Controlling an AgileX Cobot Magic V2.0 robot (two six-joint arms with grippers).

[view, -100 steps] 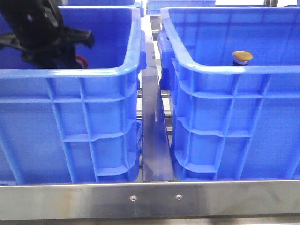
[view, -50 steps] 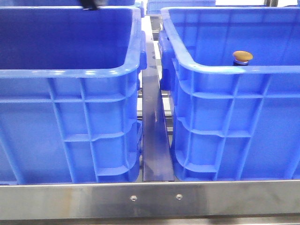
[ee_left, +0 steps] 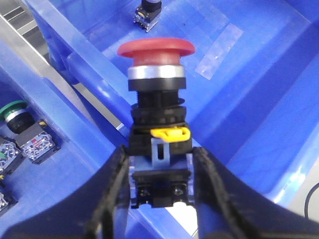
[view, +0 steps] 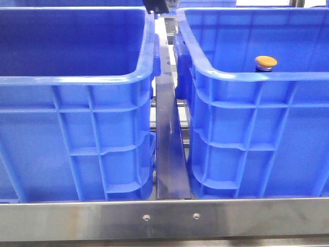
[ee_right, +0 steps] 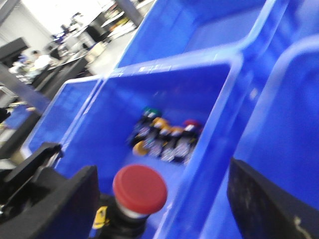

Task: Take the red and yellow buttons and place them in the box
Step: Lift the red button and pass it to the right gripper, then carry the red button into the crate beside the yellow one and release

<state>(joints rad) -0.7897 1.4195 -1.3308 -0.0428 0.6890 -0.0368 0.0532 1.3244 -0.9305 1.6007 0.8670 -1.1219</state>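
Our left pincer (ee_left: 160,191) grips the red button (ee_left: 156,50) by its base, above the rim between the two crates, so releasing now could drop it outside the box (view: 257,77); right pincer's state we cannot tell.

Red button (ee_left: 155,50) upright above box rim (ee_left: 94,79); yellow button (view: 266,62) inside box.

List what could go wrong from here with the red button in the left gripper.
1. The left gripper clamps the red button only at its lower block. The tall body stands out past the fingers, so it could tilt or slip.
2. In the left wrist view, the button is close to a blue crate rim and the steel gap between the crates. If released early, it might hit the rim or fall into the gap.
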